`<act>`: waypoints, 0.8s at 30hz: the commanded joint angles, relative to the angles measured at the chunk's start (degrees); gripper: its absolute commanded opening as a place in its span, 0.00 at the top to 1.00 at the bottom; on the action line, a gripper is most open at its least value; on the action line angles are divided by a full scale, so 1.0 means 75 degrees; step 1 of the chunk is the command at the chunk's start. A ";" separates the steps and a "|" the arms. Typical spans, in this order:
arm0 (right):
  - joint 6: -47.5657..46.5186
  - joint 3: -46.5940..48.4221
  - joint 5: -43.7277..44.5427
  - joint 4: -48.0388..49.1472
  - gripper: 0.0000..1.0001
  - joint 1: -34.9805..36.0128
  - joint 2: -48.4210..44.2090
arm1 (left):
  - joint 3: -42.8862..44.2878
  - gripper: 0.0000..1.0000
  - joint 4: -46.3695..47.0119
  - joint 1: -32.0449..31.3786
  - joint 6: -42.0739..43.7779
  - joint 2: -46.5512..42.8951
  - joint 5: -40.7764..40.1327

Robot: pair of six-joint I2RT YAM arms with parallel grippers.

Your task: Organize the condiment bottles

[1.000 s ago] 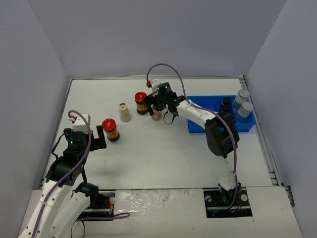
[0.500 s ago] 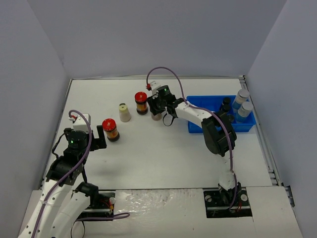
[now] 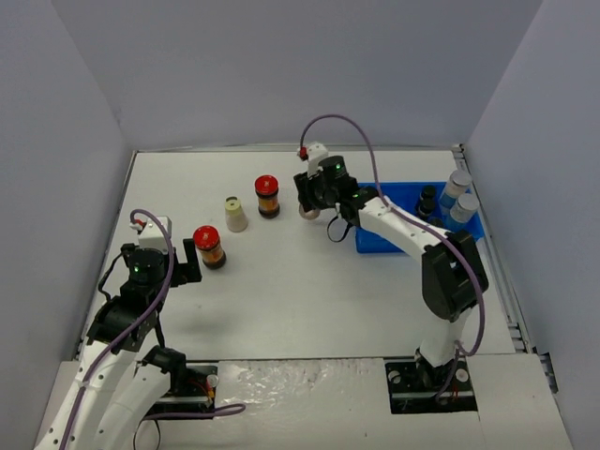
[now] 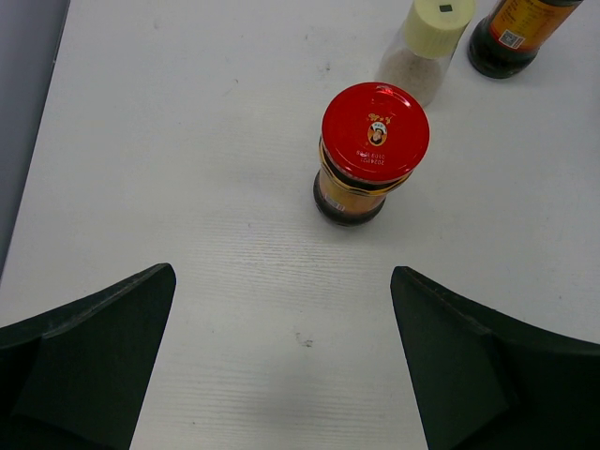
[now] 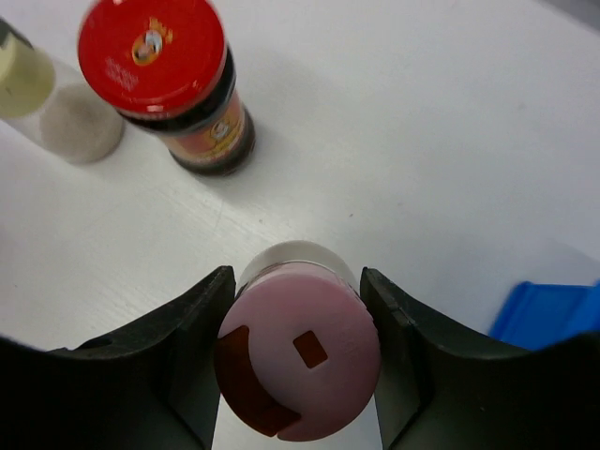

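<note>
The pink-capped jar [image 5: 298,361] is pinched by the right gripper [image 5: 298,323], near the blue tray [image 3: 367,242]. It is gripped only near the cap, so it could be tilted or dropped if swung quickly. The left gripper [image 4: 281,366] is spread wide.

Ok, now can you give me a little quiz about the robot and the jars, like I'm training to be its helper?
1. True or false: the left end effector is open, apart from the red-lidded jar in front of it.
2. What is the right end effector shut on? A. cream-capped jar B. pink-capped jar C. blue tray
3. Fill in: from above, ___ red-lidded jars show.

Key: 1 true; 2 B; 3 two.
</note>
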 commanded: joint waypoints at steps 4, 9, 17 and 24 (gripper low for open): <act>0.0804 -0.0718 0.1201 0.0363 0.99 -0.1254 -0.2132 | 0.0214 0.03 0.0444 0.0038 0.0089 0.0032 -0.0103; 0.1097 -0.1016 0.1531 0.0325 1.00 -0.2425 -0.2517 | 0.0209 0.03 0.0456 0.0031 0.0096 0.0020 -0.0084; 0.1249 -0.1123 0.1592 0.0502 1.00 -0.3343 -0.1959 | 0.0209 0.03 0.0444 0.0031 0.0096 -0.0014 -0.0096; 0.1332 -0.1246 0.1878 0.0869 1.00 -0.3429 -0.1257 | 0.0209 0.03 0.0444 0.0031 0.0085 -0.0003 -0.0107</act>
